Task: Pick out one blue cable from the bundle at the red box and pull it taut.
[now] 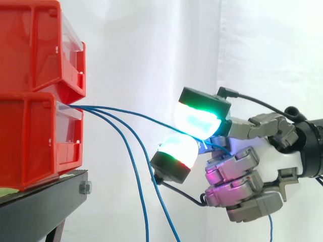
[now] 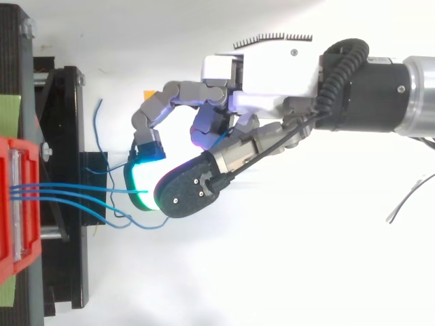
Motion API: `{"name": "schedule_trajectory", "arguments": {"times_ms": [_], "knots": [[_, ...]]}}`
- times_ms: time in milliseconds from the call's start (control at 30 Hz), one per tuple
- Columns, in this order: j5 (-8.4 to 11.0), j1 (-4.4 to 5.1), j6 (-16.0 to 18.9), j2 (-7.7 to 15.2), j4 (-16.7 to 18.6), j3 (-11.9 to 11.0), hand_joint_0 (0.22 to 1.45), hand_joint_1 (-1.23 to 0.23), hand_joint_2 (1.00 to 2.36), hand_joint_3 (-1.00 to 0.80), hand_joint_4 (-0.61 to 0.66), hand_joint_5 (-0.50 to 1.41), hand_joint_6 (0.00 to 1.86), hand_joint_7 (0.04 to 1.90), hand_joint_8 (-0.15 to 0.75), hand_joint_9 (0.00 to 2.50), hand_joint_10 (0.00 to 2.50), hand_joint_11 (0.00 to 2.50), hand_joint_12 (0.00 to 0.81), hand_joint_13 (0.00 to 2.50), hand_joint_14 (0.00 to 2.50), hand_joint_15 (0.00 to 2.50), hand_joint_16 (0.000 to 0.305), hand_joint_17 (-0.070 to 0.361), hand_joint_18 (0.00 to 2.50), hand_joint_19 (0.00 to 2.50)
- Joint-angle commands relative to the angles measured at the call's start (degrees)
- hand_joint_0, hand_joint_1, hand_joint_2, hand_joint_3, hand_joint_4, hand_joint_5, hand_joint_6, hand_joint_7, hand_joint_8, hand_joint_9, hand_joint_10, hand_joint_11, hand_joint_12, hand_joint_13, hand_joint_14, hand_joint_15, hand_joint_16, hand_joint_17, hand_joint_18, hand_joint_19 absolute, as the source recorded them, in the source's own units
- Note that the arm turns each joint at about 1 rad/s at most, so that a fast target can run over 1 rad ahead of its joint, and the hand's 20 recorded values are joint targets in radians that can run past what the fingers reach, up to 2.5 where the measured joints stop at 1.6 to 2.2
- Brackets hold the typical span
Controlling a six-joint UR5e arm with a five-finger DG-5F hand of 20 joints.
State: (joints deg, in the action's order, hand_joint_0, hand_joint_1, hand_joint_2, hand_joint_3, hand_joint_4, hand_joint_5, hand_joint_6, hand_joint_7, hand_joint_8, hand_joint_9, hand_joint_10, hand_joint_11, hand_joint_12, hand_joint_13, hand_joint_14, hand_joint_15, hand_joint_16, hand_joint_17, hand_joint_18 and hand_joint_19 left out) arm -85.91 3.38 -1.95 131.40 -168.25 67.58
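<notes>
The robot hand [image 1: 237, 169] pinches one thin blue cable [image 1: 146, 115] between two glowing pads [image 1: 199, 121], right of the lower red plastic bin [image 1: 35, 136]. Risk: a shallow pinch may slip under pull, and the slack neighbouring blue cables [image 1: 147, 222] may snag.

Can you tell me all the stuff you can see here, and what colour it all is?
red bins: two, red, stacked at the left, upper on lower
blue cables: at least three, blue, coming out of the lower bin; two hang down, one runs to the hand
black stand: one, black, under the bins
green sheet: seems one, pale green, between bins and stand
white curtain: one, white, behind everything
hand: one, grey, at the right, its glowing pads pinching one blue cable
arm: one, black and silver, coming in from the right
</notes>
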Motion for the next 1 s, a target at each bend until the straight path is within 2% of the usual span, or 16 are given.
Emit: {"name": "schedule_trajectory", "arguments": {"times_ms": [0, 267, 400, 467, 700, 767, 867, 967], "knots": [[0.13, 0.13, -0.1, -0.2, -0.8, 0.0, 0.76, -0.71, 1.02, -0.30, -0.14, -0.21, 0.95, 1.08, 0.296, 1.16, 2.50, 1.53, 0.375, 0.81, 2.50, 1.52, 0.042, 0.094, 1.41, 2.20], [-0.14, 0.13, -0.3, -0.2, -1.3, 0.0, 0.76, -0.71, 1.02, -0.30, -0.14, -0.21, 0.95, 1.08, 0.289, 1.16, 2.50, 1.55, 0.372, 0.81, 2.50, 1.52, 0.043, 0.096, 1.41, 2.20], [-0.22, 0.13, -0.3, -0.1, -0.3, 0.0, 0.76, -0.71, 1.02, -0.30, -0.14, -0.21, 0.95, 1.08, 0.290, 1.16, 2.50, 1.54, 0.371, 0.81, 2.50, 1.52, 0.042, 0.095, 1.41, 2.18], [-0.05, 0.13, -0.4, -0.1, 1.9, 0.0, 0.76, -0.71, 1.02, -0.30, -0.14, -0.20, 0.95, 1.09, 0.289, 1.16, 2.50, 1.55, 0.371, 0.81, 2.50, 1.52, 0.042, 0.094, 1.41, 2.19], [0.04, 0.13, -0.3, -0.2, 1.8, 0.1, 0.76, -0.72, 1.02, -0.30, -0.14, -0.20, 0.95, 1.09, 0.288, 1.16, 2.50, 1.55, 0.372, 0.81, 2.50, 1.53, 0.042, 0.095, 1.41, 2.19], [-0.14, 0.22, -1.4, -0.2, 0.3, 0.1, 0.76, -0.72, 1.02, -0.30, -0.14, -0.20, 0.95, 1.09, 0.296, 1.17, 2.50, 1.55, 0.371, 0.82, 2.50, 1.50, 0.042, 0.095, 1.40, 2.19], [-0.22, -0.13, -3.8, -0.4, -5.0, 0.0, 0.76, -0.72, 1.02, -0.30, -0.14, -0.20, 0.95, 1.09, 0.296, 1.17, 2.50, 1.54, 0.371, 0.82, 2.50, 1.53, 0.042, 0.095, 1.40, 2.19], [-0.31, -0.31, -4.2, -1.0, -7.4, 0.0, 0.76, -0.72, 1.02, -0.30, -0.15, -0.20, 0.95, 1.09, 0.291, 1.16, 2.50, 1.55, 0.370, 0.82, 2.50, 1.51, 0.042, 0.095, 1.39, 2.21]]}}
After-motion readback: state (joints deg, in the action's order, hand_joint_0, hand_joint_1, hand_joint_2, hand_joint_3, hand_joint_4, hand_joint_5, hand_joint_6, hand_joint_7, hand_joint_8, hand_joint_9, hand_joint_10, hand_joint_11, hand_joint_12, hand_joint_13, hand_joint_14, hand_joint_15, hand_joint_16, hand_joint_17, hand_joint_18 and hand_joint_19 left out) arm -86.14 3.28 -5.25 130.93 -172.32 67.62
